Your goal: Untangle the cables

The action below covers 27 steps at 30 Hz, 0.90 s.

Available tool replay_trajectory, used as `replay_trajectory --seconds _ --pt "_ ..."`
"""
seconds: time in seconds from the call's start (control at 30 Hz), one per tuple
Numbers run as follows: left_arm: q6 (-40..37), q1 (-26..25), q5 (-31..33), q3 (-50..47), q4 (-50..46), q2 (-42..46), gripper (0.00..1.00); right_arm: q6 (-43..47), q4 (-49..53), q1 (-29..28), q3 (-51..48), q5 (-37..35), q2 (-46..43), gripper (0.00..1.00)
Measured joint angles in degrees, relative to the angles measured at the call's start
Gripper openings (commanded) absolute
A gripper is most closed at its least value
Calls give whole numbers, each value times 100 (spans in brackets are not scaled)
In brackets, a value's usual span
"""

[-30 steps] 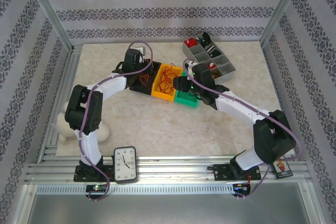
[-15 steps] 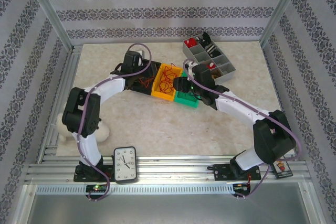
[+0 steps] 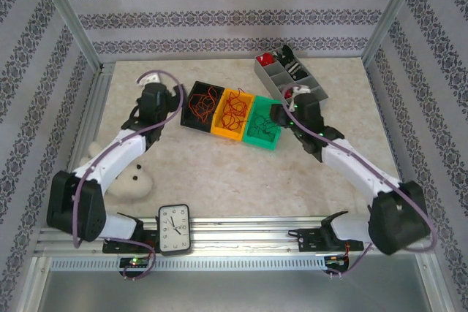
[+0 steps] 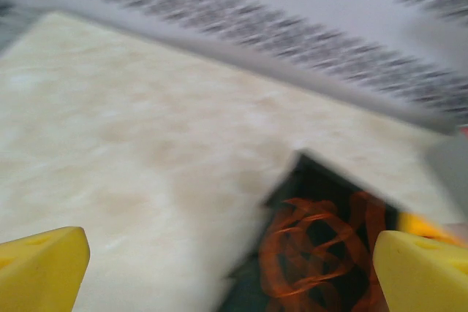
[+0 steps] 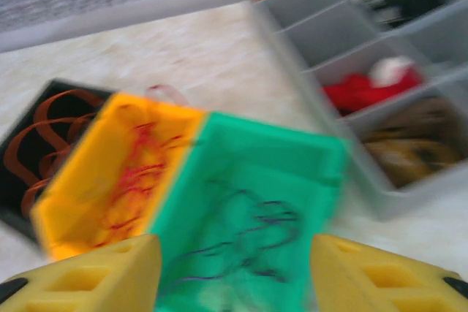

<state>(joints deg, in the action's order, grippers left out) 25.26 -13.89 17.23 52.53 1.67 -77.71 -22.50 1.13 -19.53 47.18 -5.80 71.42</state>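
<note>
My left gripper (image 4: 230, 264) hangs with its jaws spread as wide as they go and nothing between them. It is just short of a corner of the black bin (image 3: 194, 125), and the orange cables (image 4: 314, 253) lie coiled in that bin just ahead and to the right. My right gripper (image 5: 238, 272) is parted too, fairly wide and empty, over the green bin (image 5: 270, 137), whose thin dark strands (image 5: 248, 231) lie straight below it. The red cables (image 5: 135, 180) sit in the yellow bin (image 5: 69, 195) just to its left. The worry, as I judge it, is going back in. These loops look springy, so a fingertip that hooks one could lift the whole coil over a shared wall into the neighbouring bin and knot it up again. The three bins touch in a row on the table (image 3: 219, 173) and look light, so a snagged strand might drag or tip one. A pale red loop seems to lie over the far rim of the yellow bin, though the blur keeps me from being sure, and that blur also makes picking a single strand chancy. As for writing, the clock (image 3: 174, 229) well behind my left gripper has numerals too small to read. The small card (image 3: 395, 233) far behind my right gripper shows nothing legible, and I see no label on the bins or the grey tray (image 3: 281, 77).
</note>
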Motion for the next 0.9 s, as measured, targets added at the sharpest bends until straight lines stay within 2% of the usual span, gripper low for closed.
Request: replay_trajectory --seconds 0.03,0.07,0.17,0.3,0.4,0.5,0.67,0.8,0.9 --pt "-90 109 258 -278 -109 192 100 136 -68 149 -195 -219 -210 87" --pt "-197 214 494 -562 -181 378 100 323 -225 295 -457 -470 -420 98" --pt "-610 431 1117 -1390 -234 800 100 964 -636 522 -1167 -968 -673 98" --pt "-1172 463 1598 -2330 116 885 100 1464 -931 761 -1676 -1384 -214 98" --pt "-1545 481 1596 -2693 664 562 100 1709 -1628 859 -2114 -1550 118 98" --pt "-1803 529 1427 -2629 1075 90 100 1961 -2553 933 -2470 -1532 304 98" --pt "-2192 540 826 -2605 2337 -391 100 2295 -3788 1161 -2433 -968 942 98" --pt "-2411 544 415 -2518 2927 -699 100 2120 -4750 1915 -2511 -83 1486 98" --pt "-2575 592 118 -2557 3368 -789 100 2100 -4822 2135 -2533 356 1554 98"
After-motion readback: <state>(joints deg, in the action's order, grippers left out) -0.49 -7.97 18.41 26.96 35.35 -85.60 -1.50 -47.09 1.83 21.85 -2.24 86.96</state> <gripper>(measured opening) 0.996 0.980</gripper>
